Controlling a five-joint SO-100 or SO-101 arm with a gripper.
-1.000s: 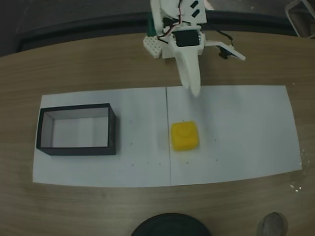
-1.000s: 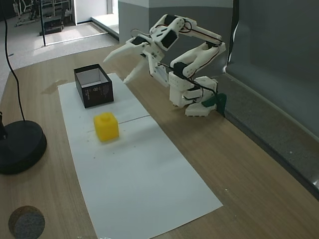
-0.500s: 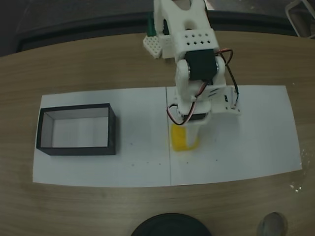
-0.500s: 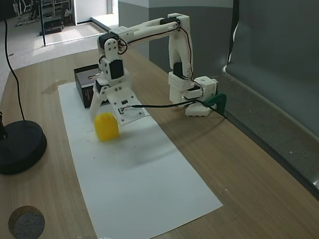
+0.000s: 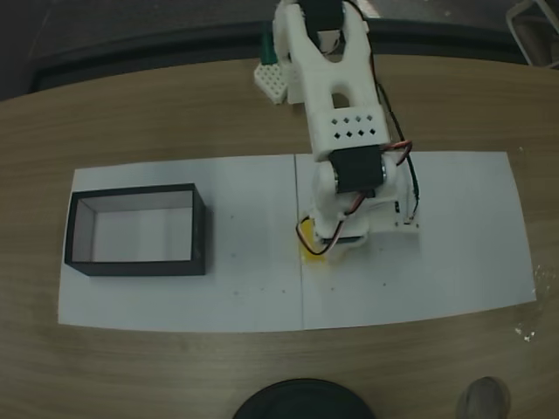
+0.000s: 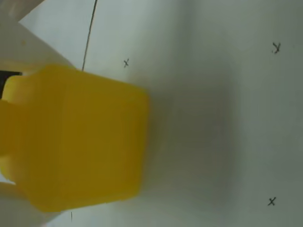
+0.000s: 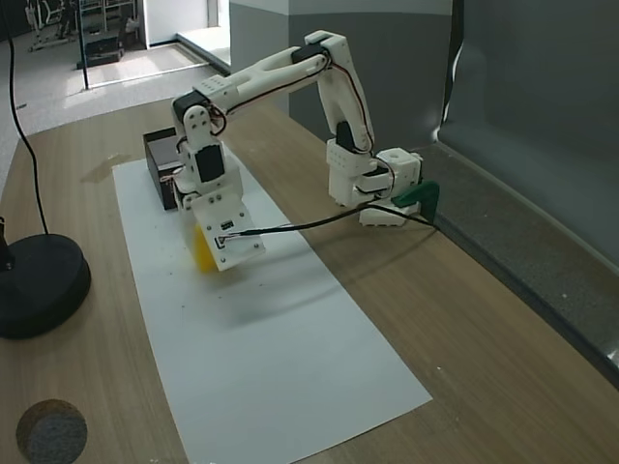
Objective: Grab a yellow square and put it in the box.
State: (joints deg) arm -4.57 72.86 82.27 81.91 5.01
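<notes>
The yellow square [image 6: 80,142] lies on the white paper and looms large at the left of the wrist view. My gripper [image 6: 71,142] has come down over it, and one white finger [image 6: 33,45] shows on each side of the block, so the jaws read as open around it. In both fixed views the arm covers most of the block: only a yellow sliver [image 5: 308,252] shows under the gripper [image 5: 327,249], and a yellow side [image 7: 200,249] beside the gripper [image 7: 208,253]. The box [image 5: 199,229], black-walled and white inside, stands apart from it at the left, partly hidden behind the arm [image 7: 160,179].
A white paper sheet [image 5: 454,236] covers the middle of the wooden table. The arm's base [image 5: 279,78] is clamped at the far edge. A black round stand base [image 7: 34,285] and a small grey disc [image 7: 50,430] sit near the table's front edge.
The arm has swung out from its folded pose and lowered over the yellow square. Since half a second ago it has dropped further, hiding most of the block.
</notes>
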